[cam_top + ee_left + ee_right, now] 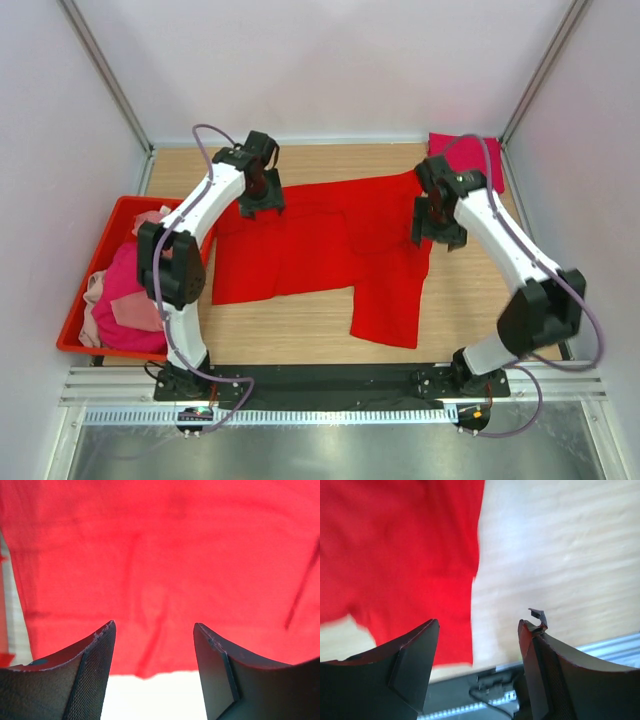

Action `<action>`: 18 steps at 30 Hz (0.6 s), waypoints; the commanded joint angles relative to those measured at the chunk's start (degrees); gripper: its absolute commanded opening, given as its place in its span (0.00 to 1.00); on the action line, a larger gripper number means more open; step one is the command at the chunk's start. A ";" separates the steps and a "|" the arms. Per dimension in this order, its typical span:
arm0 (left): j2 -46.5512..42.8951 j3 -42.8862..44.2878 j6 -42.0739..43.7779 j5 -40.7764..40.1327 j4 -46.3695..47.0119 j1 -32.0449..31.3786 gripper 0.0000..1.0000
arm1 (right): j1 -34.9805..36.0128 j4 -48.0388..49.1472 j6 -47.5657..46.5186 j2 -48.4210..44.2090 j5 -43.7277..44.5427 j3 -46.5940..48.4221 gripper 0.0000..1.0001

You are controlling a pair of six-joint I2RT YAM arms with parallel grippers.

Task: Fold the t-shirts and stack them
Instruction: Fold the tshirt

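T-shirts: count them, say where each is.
4: red shirt spread mid-table, folded magenta shirt far right corner, crimson shirt and pale pink shirt in bin; more may hide there.

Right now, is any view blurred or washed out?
Top view: sharp, evenly lit. Left wrist: shirt soft, table under its hem blown out white. Right wrist: shirt edge and wood grain smeared by blur.

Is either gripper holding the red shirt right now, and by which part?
Nothing is held. The left gripper is open over the red t-shirt, and the right gripper is open over its edge, with nothing between the fingers of either.
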 commanded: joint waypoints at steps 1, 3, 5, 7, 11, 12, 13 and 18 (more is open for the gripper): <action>-5.14 -4.21 0.43 3.29 1.00 -0.75 0.64 | 6.63 -3.44 6.54 -7.16 -4.73 -12.04 0.71; -6.02 -5.36 0.34 4.34 1.00 -1.28 0.64 | 8.76 -1.53 9.70 -9.88 -7.37 -17.25 0.70; -7.08 -7.03 0.25 5.31 1.01 -1.63 0.64 | 9.30 1.20 13.48 -14.10 -10.97 -25.07 0.68; -8.13 -8.86 0.25 5.84 1.00 -2.42 0.63 | 9.30 5.15 16.81 -16.65 -12.90 -30.51 0.64; -9.89 -12.20 0.25 6.37 1.71 -3.92 0.63 | 9.38 13.15 19.82 -16.41 -13.10 -36.08 0.58; -10.07 -12.65 0.25 6.37 1.79 -4.09 0.63 | 9.30 15.86 19.82 -15.62 -12.22 -36.34 0.57; -10.33 -13.27 0.25 6.37 1.88 -4.36 0.62 | 9.38 16.85 19.56 -13.87 -10.12 -36.26 0.57; -10.95 -13.62 0.60 6.37 1.18 -4.45 0.62 | 9.30 21.07 17.10 -8.06 -8.00 -35.73 0.50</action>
